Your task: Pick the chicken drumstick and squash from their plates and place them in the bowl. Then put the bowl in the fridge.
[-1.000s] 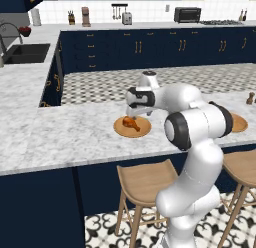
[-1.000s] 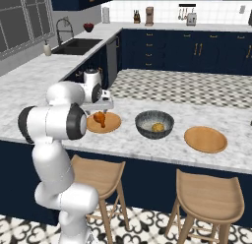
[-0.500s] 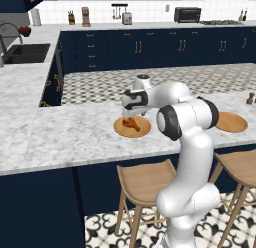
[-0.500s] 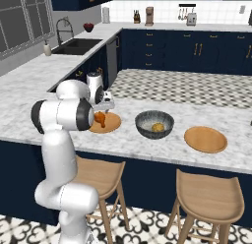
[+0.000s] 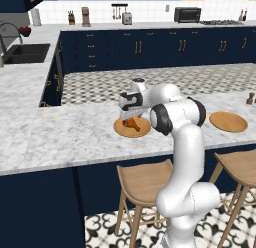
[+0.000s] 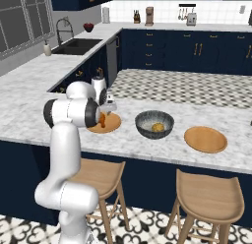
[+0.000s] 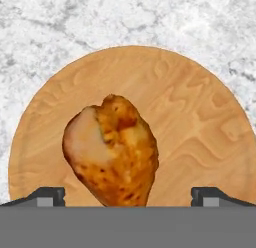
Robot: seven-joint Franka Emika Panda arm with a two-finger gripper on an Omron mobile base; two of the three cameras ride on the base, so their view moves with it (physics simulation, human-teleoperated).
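Chicken drumstick (image 7: 111,149) lies on its wooden plate (image 7: 200,137) atop the counter (image 5: 65,137); our pincer (image 7: 127,194) hangs wide open above it, holding nothing. We should straddle the bulbous end squarely before closing.
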